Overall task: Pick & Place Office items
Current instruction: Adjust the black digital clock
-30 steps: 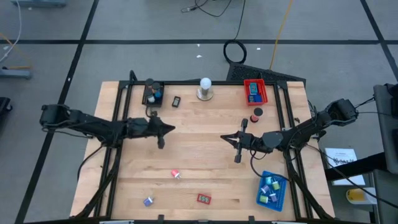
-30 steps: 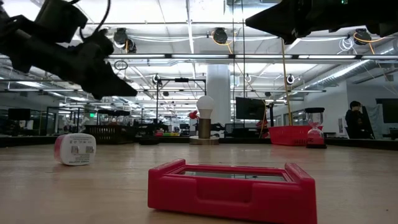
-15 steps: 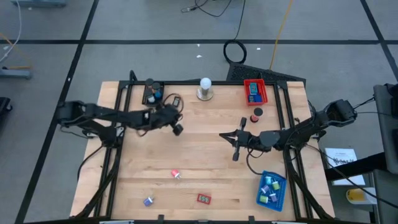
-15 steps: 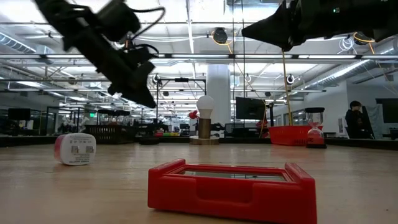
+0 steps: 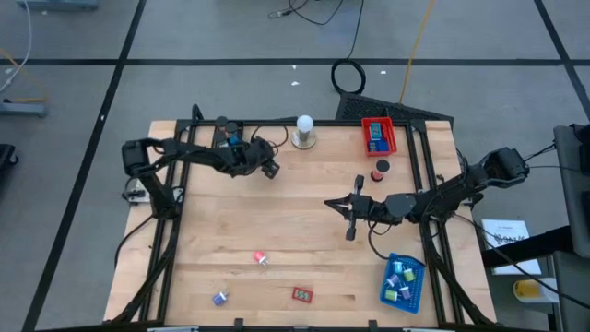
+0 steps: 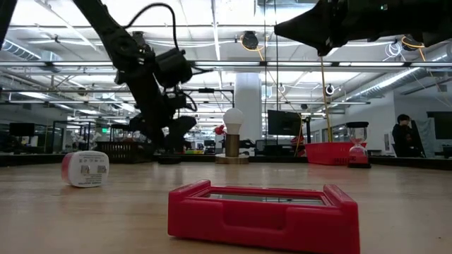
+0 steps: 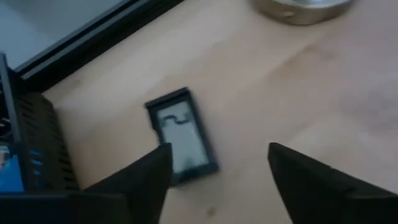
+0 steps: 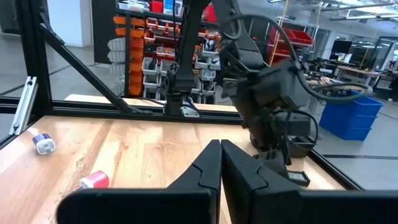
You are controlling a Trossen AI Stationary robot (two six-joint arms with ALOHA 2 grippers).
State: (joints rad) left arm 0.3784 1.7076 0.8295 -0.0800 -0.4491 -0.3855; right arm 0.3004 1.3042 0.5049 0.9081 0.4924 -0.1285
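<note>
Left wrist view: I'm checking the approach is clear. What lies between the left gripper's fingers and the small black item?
Nothing but bare wooden table. The left gripper hangs open over the small black item, which lies flat beside the black tray; one finger's tip overlaps its near end.

A white ball on a grey base (image 5: 303, 131) stands between black tray (image 5: 224, 138) and red tray (image 5: 377, 135).
</note>
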